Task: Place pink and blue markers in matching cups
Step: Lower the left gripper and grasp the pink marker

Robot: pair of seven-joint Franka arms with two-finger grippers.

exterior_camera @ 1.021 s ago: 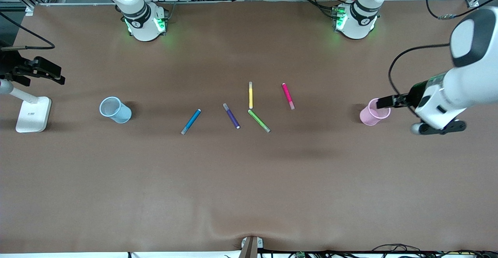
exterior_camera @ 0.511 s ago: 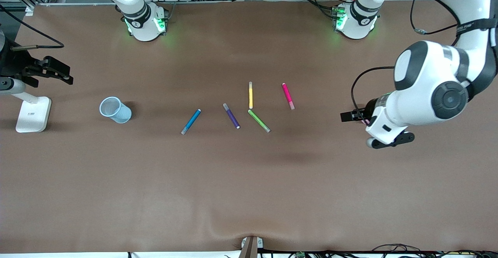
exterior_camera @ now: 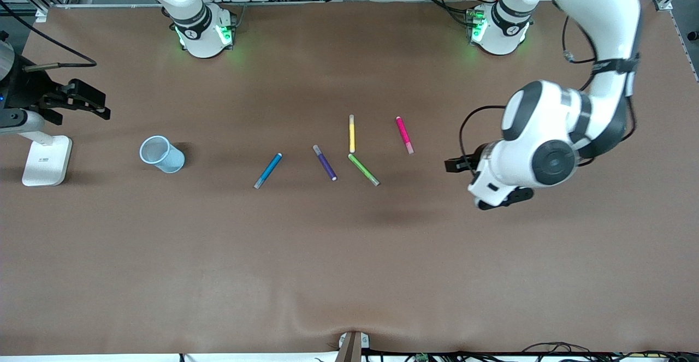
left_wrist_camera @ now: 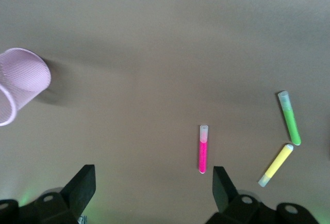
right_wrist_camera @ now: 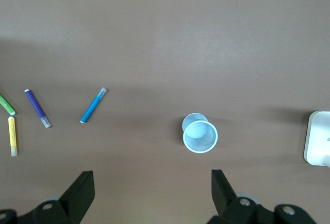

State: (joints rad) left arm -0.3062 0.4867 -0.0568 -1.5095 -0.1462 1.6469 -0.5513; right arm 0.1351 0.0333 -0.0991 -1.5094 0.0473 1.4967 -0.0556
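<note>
Magenta-pink slim felt-tip marker point(exterior_camera: 404, 135) lies flat on brown desk point(exterior_camera: 349, 263), w/ left pincer point(left_wrist_camera: 152, 183) spread above it. Bright blue marker point(exterior_camera: 268, 170) lies near upright pale blue translucent cup point(exterior_camera: 161, 154); right pincer point(right_wrist_camera: 152, 185) spread, up at desk's edge.

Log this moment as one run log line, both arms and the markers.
left gripper: open, over table between pink cup and pink marker | right gripper: open, waiting | blue marker, blue cup: untouched

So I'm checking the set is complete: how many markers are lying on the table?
5, in a loose row mid-table. From the right arm's end: blue marker, purple marker, yellow marker with the green marker nearer the camera, then pink marker. None looks hidden.
</note>
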